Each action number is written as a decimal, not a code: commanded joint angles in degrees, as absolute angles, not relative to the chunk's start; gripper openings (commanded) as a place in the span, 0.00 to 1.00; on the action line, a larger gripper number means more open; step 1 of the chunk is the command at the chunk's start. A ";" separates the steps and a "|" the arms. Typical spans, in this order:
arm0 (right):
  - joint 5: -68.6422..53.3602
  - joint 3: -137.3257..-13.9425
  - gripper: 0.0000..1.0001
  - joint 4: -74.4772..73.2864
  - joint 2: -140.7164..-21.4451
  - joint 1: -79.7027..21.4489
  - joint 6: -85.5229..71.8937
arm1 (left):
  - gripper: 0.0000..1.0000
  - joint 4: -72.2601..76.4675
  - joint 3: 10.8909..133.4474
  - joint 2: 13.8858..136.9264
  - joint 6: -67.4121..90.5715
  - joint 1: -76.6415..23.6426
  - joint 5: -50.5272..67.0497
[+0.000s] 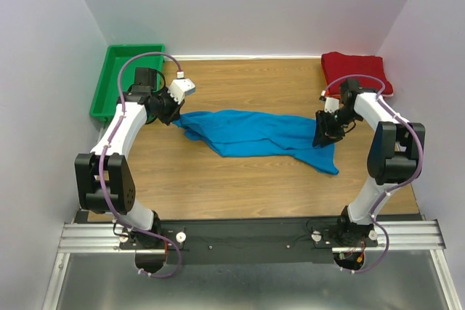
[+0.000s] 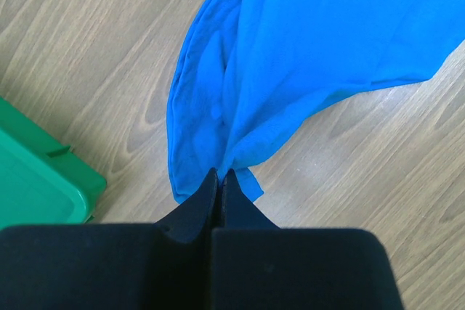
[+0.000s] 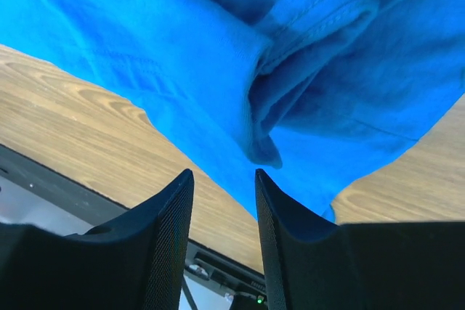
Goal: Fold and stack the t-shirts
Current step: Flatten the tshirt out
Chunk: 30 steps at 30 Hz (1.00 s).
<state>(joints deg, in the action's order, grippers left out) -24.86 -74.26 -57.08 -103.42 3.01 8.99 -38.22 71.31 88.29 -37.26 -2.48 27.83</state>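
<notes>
- Our left gripper (image 2: 220,176) has its two black fingers pressed together, and they pinch a gathered corner of the blue t-shirt (image 2: 327,34).
- From that pinch the thin, smooth cloth fans away from the fingertips in soft lengthwise folds. A small flap curls just beside the right finger.
- Our right gripper (image 3: 224,173) stands with its jaws apart. The inner pads (image 3: 174,230) are black with a fine mesh-like grain, and we see nothing held between them.
- Just ahead of those fingertips lies the other end of the blue t-shirt. It is rumpled into deep creases, and a stitched, doubled hem rolls over on itself.
- In the top view the blue t-shirt stretches as a long, narrow, wrinkled band from one gripper to the other, lying on the table (image 1: 240,186). The table is pale wood with a streaked grain.
- The red t-shirt (image 1: 356,70) sits beyond our right gripper, in the far corner. It forms a thick, roughly square bundle.
- The green tray (image 1: 120,81) is glossy plastic with a raised rim, and it lies on the outer side of our left gripper, near it.
</notes>
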 commanded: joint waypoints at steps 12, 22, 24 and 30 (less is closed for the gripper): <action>-15.29 -74.36 0.54 -53.09 -102.57 3.25 13.18 | 0.00 -38.05 71.72 89.21 -38.23 -2.81 29.00; -23.20 -76.46 0.40 -54.58 -107.05 3.25 12.04 | 0.00 -37.09 72.69 90.53 -35.16 -2.72 28.65; -24.34 -76.64 0.35 -54.58 -107.31 3.25 11.69 | 0.00 -36.83 72.60 90.53 -34.81 -2.72 28.65; -25.40 -77.60 0.28 -54.67 -108.45 3.25 11.16 | 0.00 -37.09 73.04 90.79 -34.89 -2.72 29.35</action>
<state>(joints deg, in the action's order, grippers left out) -23.09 -75.64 -54.08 -106.98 3.01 11.70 -37.43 71.61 90.54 -35.51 -2.48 27.86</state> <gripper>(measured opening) 0.315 0.011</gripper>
